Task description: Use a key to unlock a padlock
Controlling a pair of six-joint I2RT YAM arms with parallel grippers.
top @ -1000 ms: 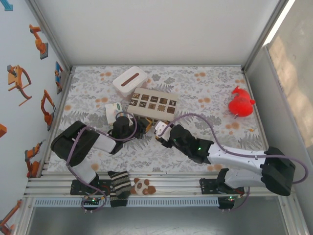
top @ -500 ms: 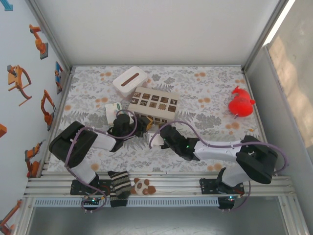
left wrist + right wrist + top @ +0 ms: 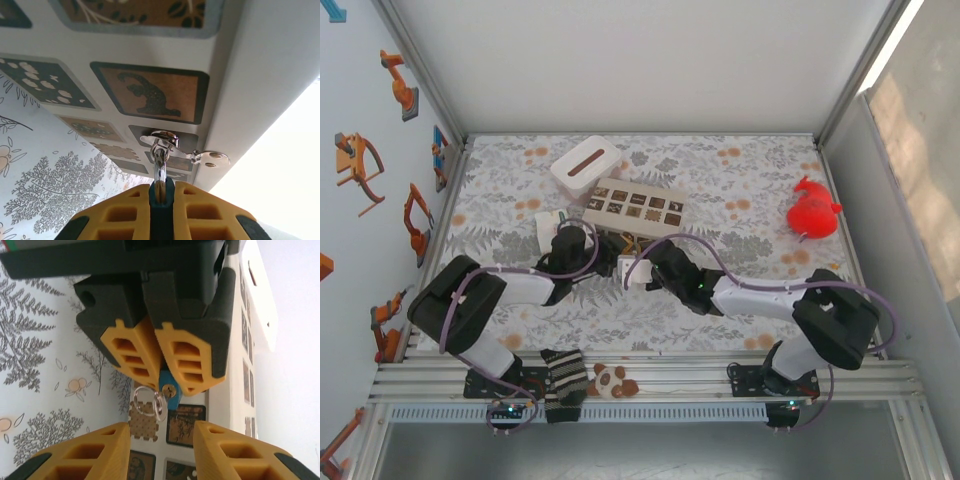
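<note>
The padlock (image 3: 169, 391) has a blue body with a brass keyhole. My left gripper (image 3: 161, 187) is shut on it. Its silver shackle (image 3: 159, 164) runs up through the metal hasp (image 3: 206, 158) on the side of the beige picture box (image 3: 632, 206). A silver key with its ring (image 3: 148, 401) hangs at the keyhole and seems to sit in it. My right gripper (image 3: 162, 442) is open just short of the ring, one finger on each side and not touching it. From above, the left gripper (image 3: 608, 258) and the right gripper (image 3: 636, 271) meet tip to tip in front of the box.
A white box with a slot (image 3: 585, 165) stands behind the beige box, and a small white-green packet (image 3: 551, 224) lies to its left. A red toy (image 3: 813, 212) sits far right. A striped sock (image 3: 563, 383) and a panda toy (image 3: 612, 380) lie on the front rail.
My right arm has swung left and forward until its gripper faces the left one at the padlock, and its jaws have narrowed. The left gripper has kept its grip.
</note>
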